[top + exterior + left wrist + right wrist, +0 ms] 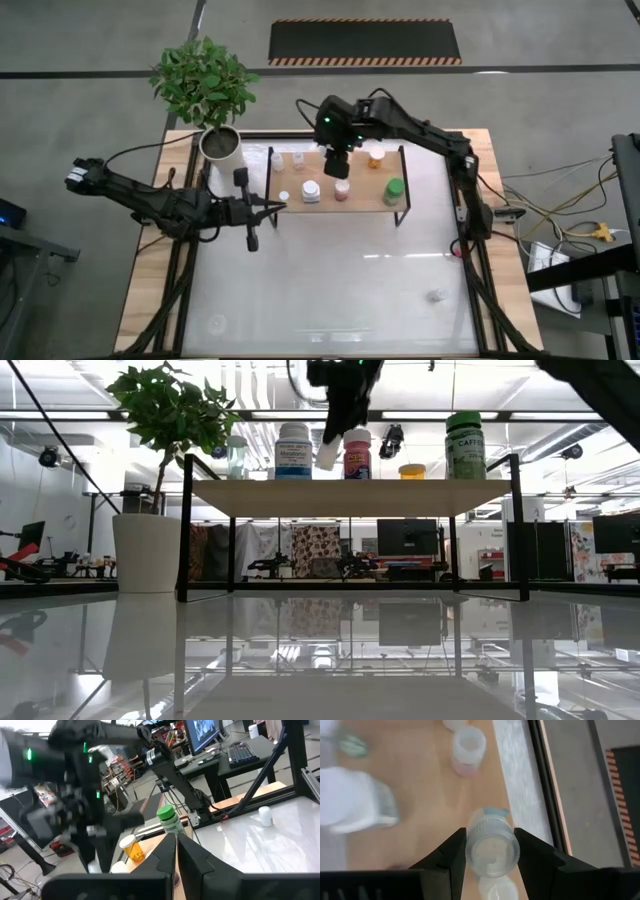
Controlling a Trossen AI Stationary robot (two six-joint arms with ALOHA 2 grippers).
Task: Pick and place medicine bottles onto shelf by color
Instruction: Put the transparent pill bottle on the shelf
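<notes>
The shelf [365,198] stands at the table's far middle, a light-wood board [350,495] on black legs. On it stand white bottles [311,190], a pinkish one [342,190], an orange one [375,155] and a green-capped one [394,190]. My right gripper [336,165] hangs over the shelf's middle, shut on a clear-white bottle [492,847]. My left gripper [270,208] is shut and empty, level, just off the shelf's left end. One more white bottle [436,295] stands upright on the table at the near right. My right gripper pinches the clear-white bottle by its round sides [472,851] between the two fingers, one on each side. The fingers slant down from above. The bottle [330,452] hangs tilted below them, clear of the shelf board, next to the pinkish bottle [357,455].
A potted plant [215,110] in a white pot stands at the table's far left corner, beside the shelf's left end. The shelf's black frame posts [185,525] rise above the board. The white tabletop [330,290] in front of the shelf is bare but for the lone bottle.
</notes>
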